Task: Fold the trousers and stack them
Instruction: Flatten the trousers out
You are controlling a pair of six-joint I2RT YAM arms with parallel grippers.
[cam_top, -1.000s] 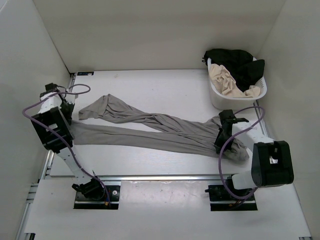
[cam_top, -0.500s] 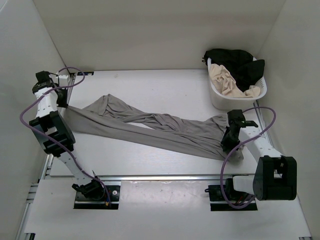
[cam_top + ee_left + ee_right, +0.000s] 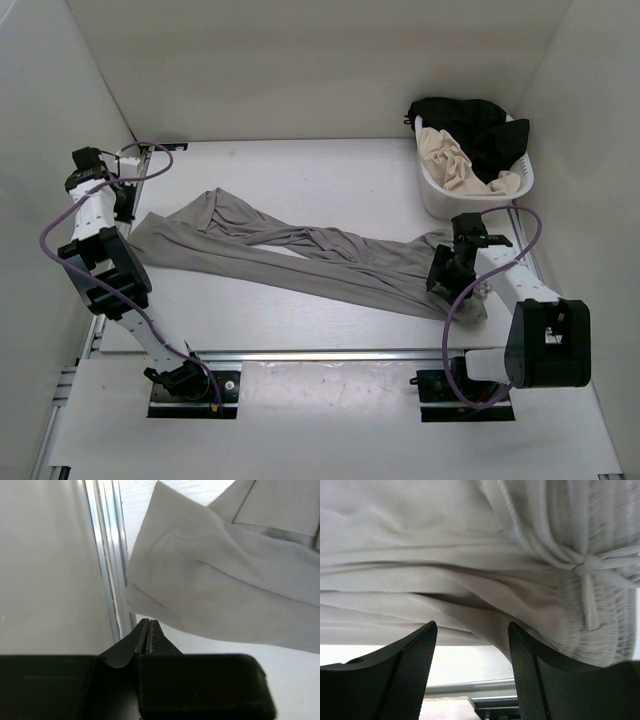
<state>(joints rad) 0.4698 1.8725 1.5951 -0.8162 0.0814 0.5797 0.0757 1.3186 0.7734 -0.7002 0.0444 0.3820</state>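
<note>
The grey trousers [image 3: 320, 255] lie stretched across the table, both leg ends at the left and the waist at the right. My left gripper [image 3: 127, 208] hangs at the table's left edge. In the left wrist view it [image 3: 147, 623] is shut, nothing shows between its fingers, and a leg hem [image 3: 225, 580] lies flat just beyond the tips. My right gripper [image 3: 443, 275] hovers over the waist end. In the right wrist view it [image 3: 472, 626] stands open, with the gathered waistband [image 3: 470, 555] and the drawstring knot [image 3: 585, 565] just past the fingertips.
A white basket [image 3: 432, 195] at the back right holds a beige garment [image 3: 455, 160] and a black garment [image 3: 475, 125]. A metal rail [image 3: 107, 555] runs along the table's left edge, with white walls close on both sides.
My right gripper has opened and let go of the waist. The left arm drew the leg end leftward and away from me, and the hem now lies flat on the table.
</note>
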